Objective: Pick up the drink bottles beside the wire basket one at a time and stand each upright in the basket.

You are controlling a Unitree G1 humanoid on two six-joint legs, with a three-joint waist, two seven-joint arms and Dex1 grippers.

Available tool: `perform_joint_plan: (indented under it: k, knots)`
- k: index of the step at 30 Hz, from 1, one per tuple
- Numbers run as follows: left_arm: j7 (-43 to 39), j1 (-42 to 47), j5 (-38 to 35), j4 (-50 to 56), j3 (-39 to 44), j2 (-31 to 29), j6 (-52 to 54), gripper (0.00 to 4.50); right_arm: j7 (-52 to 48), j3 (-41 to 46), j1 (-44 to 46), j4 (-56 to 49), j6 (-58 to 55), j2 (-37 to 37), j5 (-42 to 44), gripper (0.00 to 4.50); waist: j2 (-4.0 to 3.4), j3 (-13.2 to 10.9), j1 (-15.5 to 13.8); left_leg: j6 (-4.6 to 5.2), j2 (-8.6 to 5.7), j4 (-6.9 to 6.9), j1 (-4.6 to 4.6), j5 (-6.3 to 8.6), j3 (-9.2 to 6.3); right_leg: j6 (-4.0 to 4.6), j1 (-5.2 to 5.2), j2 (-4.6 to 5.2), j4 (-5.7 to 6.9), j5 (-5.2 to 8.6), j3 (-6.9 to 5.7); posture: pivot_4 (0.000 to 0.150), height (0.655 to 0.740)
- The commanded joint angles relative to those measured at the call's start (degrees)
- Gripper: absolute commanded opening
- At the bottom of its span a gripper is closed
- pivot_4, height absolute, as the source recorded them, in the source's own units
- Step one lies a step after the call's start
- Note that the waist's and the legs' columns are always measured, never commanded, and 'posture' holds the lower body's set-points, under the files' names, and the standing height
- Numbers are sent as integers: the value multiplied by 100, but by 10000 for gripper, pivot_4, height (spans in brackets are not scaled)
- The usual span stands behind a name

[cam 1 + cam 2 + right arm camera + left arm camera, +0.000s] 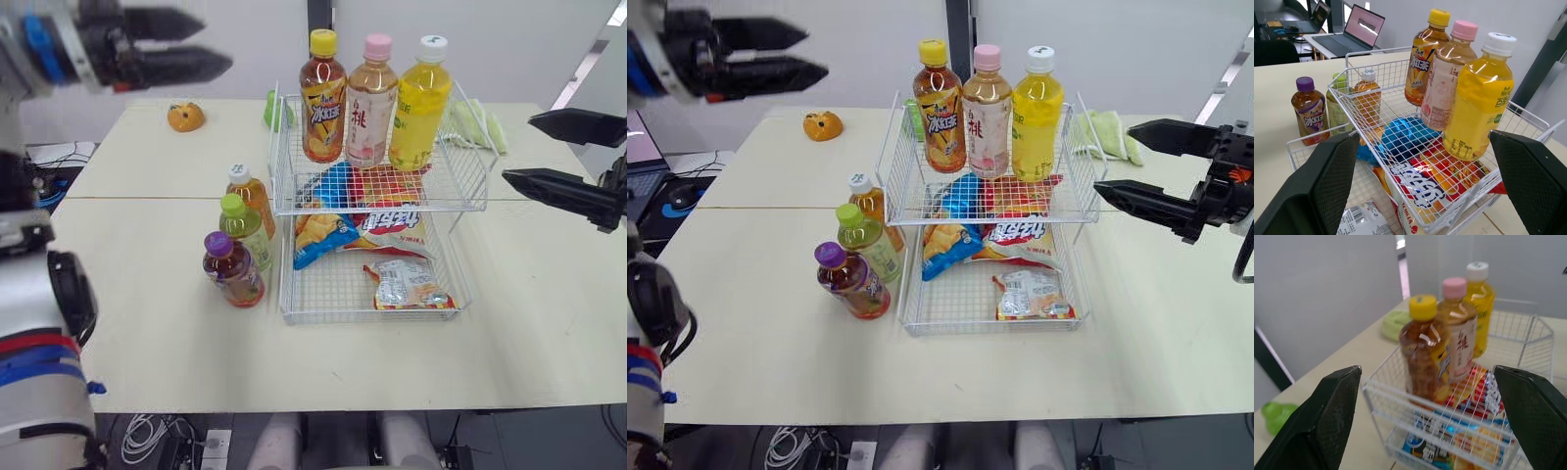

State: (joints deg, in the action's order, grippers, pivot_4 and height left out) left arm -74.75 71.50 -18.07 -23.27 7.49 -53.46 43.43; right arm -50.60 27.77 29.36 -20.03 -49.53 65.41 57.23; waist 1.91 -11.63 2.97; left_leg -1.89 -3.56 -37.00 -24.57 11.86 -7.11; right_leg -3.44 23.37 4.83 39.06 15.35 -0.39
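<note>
1. We find the left gripper (pixel 217 42) held high over the table's (pixel 147 333) far left corner, its fingers lying level and pointing right toward the basket (pixel 323 294).
2. Its two fingers are spread wide and hold nothing.
3. The right gripper (pixel 517 148) hangs to the right of the basket, level with the upper tier, and points left at it without touching the wire.
4. Its fingers are likewise parted and hold nothing.
5. Three bottles stand upright in a row at the back of the upper tier: a yellow-cap bottle (pixel 322 96), a pink-cap bottle (pixel 371 101) and a yellow bottle (pixel 421 103).
6. Three more stand on the table just left of the basket, close together: a white-cap tea bottle (pixel 252 196) nearest the wire, a green-cap bottle (pixel 245 230) in front of it, and a purple-cap bottle (pixel 233 269) at the front.
7. This group lies well apart from both grippers: below and to the right of the left one, and across the basket from the right one.
8. Snack bags (pixel 402 284) lie in the lower tier.
9. An orange toy (pixel 185 117) and a green cloth (pixel 480 125) lie on the far side of the table.
</note>
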Motion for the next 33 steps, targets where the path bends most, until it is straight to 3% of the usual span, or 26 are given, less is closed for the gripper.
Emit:
perform_joint_plan:
  k: [1, 3, 8, 15, 18, 25, 33]
  knots:
    - [657, -638, -270, 867, 898, -356, 194, 44847, -357, -70, 113, 203, 303, 216, -267, 45000, 0, 0, -5, 0, 1, 0, 0, 0, 0, 1, 0, 0, -1, 0, 1, 1500, 7400]
    - [905, -995, -594, 1198, 1324, -511, 1026, 44847, -562, -179, 190, 321, 392, 248, -334, 45000, 0, 0, -5, 0, 2, 2, 2, 0, 1, 0, 1, 1, -2, 0, 4, 1500, 7400]
    - [1190, -2589, -854, 2218, 2270, -836, 1361, 44847, -1126, -267, 273, 475, 639, 268, -392, 45000, -3, 1, 11, 0, 5, 9, 9, 0, 8, 1, 0, 0, -2, 0, 10, 1500, 7400]
    - [2041, -4686, -832, 3439, 3615, -138, 748, 44847, -1961, -656, 342, 796, 1410, 172, -890, 45000, -4, 2, -64, 0, 13, 13, 32, 1, 7, 5, -11, 4, -10, -2, 27, 1500, 7400]
    - [2303, -5208, -935, 3724, 3888, 170, 559, 44847, -2111, -929, 598, 912, 1525, 45, -951, 45000, -4, 2, -115, 1, 15, 14, 42, 1, 14, 6, -12, 8, -9, -3, 41, 1500, 7400]
    - [1940, -6748, -1367, 4412, 4378, 437, 209, 44847, -2510, -1448, 1046, 973, 1583, -233, -979, 45000, -4, 2, -130, 2, 18, 26, 58, 4, 45, 7, -10, 17, -11, -4, 77, 1500, 7400]
    - [2197, -7948, -2445, 5656, 4643, 897, 732, 44847, -2831, -1722, 1331, 726, 1397, -501, -739, 45000, -3, 3, -145, 14, 27, 30, 71, 12, 75, 7, -10, 21, -15, -4, 101, 1500, 7400]
